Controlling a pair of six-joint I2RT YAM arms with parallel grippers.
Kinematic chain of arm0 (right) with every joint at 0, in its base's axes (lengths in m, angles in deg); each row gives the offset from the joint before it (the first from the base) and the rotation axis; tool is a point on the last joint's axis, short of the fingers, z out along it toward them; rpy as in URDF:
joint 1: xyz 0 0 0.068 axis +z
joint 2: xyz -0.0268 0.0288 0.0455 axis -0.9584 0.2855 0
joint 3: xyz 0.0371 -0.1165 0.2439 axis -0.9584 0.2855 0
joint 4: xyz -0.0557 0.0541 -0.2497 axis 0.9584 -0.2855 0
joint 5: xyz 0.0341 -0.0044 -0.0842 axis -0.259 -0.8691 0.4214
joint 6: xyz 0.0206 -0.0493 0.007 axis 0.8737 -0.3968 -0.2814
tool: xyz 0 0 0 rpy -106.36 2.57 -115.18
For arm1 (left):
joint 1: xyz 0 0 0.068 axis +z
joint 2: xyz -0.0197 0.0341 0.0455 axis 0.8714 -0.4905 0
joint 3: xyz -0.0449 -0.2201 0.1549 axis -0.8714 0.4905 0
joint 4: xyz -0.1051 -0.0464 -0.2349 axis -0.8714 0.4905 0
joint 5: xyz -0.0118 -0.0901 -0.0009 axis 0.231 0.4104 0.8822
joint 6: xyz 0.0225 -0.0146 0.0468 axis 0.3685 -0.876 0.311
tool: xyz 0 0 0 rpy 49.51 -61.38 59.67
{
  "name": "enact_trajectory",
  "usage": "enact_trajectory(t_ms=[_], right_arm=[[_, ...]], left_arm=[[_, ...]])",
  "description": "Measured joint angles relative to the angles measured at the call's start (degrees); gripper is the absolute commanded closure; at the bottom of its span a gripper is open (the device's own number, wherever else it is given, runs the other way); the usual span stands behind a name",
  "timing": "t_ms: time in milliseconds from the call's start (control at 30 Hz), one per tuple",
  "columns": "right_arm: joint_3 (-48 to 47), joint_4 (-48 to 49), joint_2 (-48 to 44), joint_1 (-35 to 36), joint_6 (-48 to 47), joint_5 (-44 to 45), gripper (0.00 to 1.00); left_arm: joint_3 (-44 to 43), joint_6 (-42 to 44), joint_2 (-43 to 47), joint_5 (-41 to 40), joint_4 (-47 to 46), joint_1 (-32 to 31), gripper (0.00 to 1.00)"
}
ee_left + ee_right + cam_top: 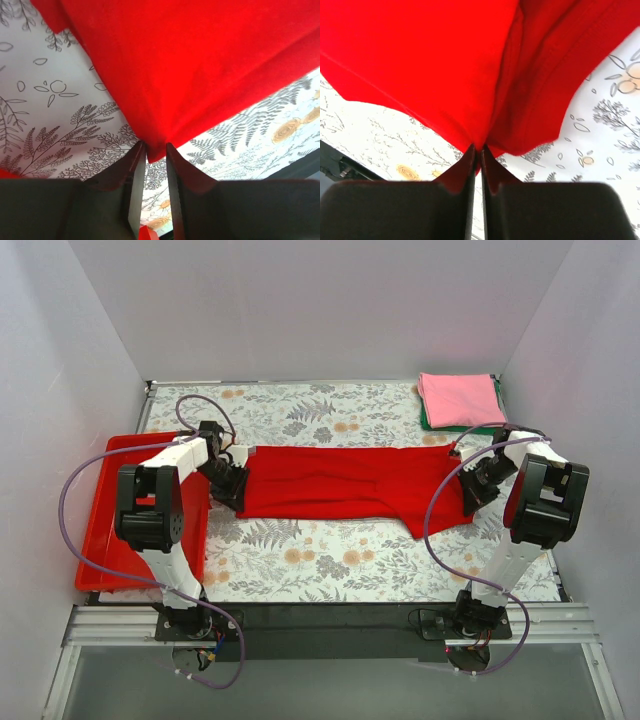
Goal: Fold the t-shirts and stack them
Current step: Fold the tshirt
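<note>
My right hand (477, 147) pinches the red tee (345, 483) stretched flat for folding, while my left hand (156, 146), slightly apart, seems only to bracket its other end.

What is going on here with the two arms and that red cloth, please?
Two robot arms are handling a red t-shirt, which is laid out across the floral table between them. The right end effector is pinched shut on one end. The left end effector has its jaws slightly apart around the corner at the other end. A folded pink t-shirt lies on a dark green t-shirt in the far right corner.
</note>
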Motion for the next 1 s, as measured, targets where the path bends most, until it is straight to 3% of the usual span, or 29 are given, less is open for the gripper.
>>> enact_trajectory(t_ms=[167, 267, 333, 467, 600, 633, 833, 1000], right_arm=[[-0.76, -0.63, -1.38, -0.02, 0.11, 0.0, 0.57], [-1.92, -1.46, -1.68, -0.09, 0.04, -0.61, 0.53], [-2.6, -1.97, -2.14, -0.15, -0.02, -1.16, 0.53], [-3.04, -3.3, -3.26, -0.39, -0.04, -1.77, 0.53], [-2.78, -4.35, -3.32, -0.79, -0.02, -1.9, 0.54], [-2.69, -4.48, -3.28, -0.94, 0.04, -2.25, 0.54], [-2.69, -4.52, -0.39, -1.6, 1.14, -2.93, 0.61], [-2.73, -4.55, 1.31, -1.73, 1.75, -2.84, 0.7]], left_arm=[[-1.57, -0.07, 3.76, 3.02, -0.39, -0.63, 0.68], [-3.8, -0.04, 6.1, 5.86, -2.25, -2.14, 0.63], [-3.96, -0.13, 8.44, 7.54, -4.5, -4.28, 0.53], [-3.67, -1.6, 12.46, 11.23, -10.47, -10.45, 0.46], [0.81, -7.26, 14.99, 13.11, -23.23, -21.18, 0.41], [2.36, -9.07, 15.08, 13.07, -26.97, -24.3, 0.36], [5.9, -20.72, 8.68, 9.4, -43.06, -44.04, 0.36], [3.32, -31.17, -2.62, 6.86, -51.43, -52.57, 0.4]])
